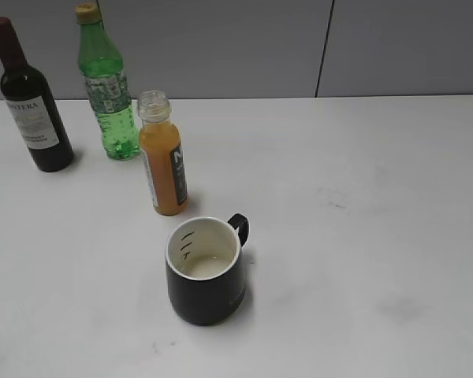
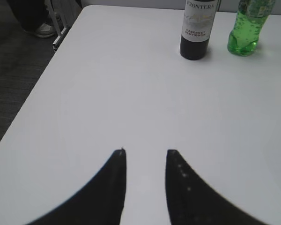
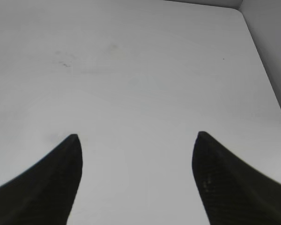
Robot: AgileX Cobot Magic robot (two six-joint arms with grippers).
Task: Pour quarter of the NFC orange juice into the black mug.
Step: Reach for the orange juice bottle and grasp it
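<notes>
The NFC orange juice bottle (image 1: pixel 163 155) stands upright and uncapped left of centre in the exterior frame, just above the black mug (image 1: pixel 206 270), which sits on the white surface (image 1: pixel 363 236). At upper left stand a Frontera wine bottle (image 1: pixel 30 98) and a green bottle (image 1: pixel 107 83). The left claw (image 2: pixel 145 151) is narrowly parted and empty; the right claw (image 3: pixel 136 136) is spread wide and empty.

The juice bottle (image 1: pixel 162 157) is clear, glossy plastic with a smooth printed label, as is the green bottle (image 1: pixel 107 87) — bubbles cling inside its wall. The wine bottle (image 1: pixel 30 98) looks like dark, shiny glass with a matt paper label, and the mug (image 1: pixel 205 270) is matt black outside (cream and slightly glazed inside). The table (image 1: pixel 363 236) is smooth, matt white with faint smudges — both grippers' fingers (image 2: pixel 110 187) (image 3: pixel 227 183) are dull black with a fine weave.
</notes>
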